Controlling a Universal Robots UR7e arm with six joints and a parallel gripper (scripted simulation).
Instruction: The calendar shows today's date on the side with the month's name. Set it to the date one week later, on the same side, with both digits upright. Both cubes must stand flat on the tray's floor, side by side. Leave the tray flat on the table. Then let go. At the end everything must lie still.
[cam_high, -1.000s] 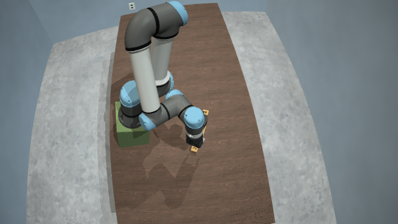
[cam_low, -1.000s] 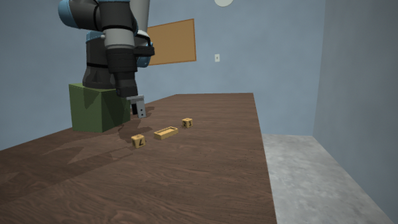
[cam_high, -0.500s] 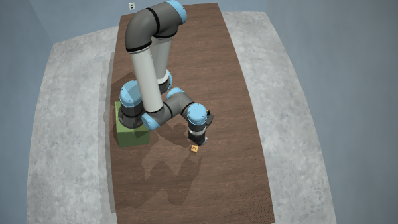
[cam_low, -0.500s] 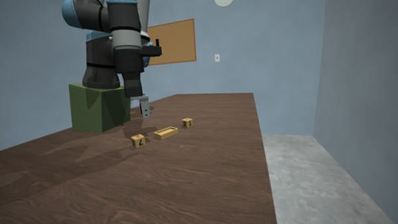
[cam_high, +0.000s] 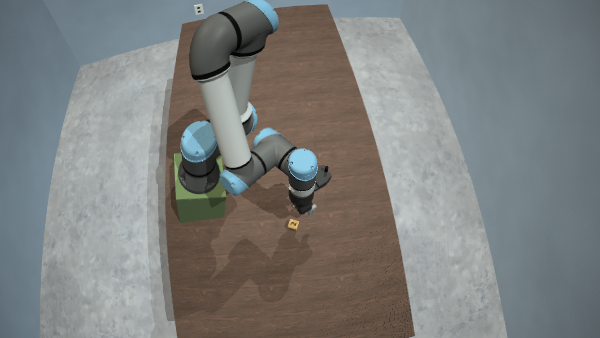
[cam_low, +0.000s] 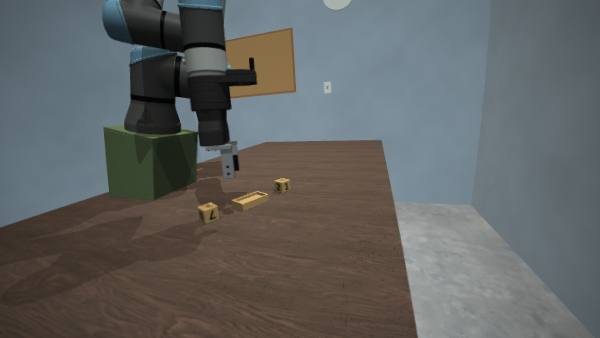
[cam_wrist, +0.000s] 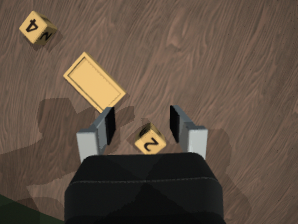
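Lying between the two cubes (cam_low: 208, 213) (cam_low: 282, 185) (cam_wrist: 150, 141) (cam_wrist: 36, 27), the tray (cam_low: 250, 201) (cam_wrist: 94, 83) holds neither; the jaws (cam_low: 232, 175) are released.

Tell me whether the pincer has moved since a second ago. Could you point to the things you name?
Yes: in the exterior view the pincer (cam_high: 303, 210) (cam_low: 232, 172) (cam_wrist: 142, 117) has shifted right, closer to the tray (cam_low: 252, 203) (cam_wrist: 95, 84).
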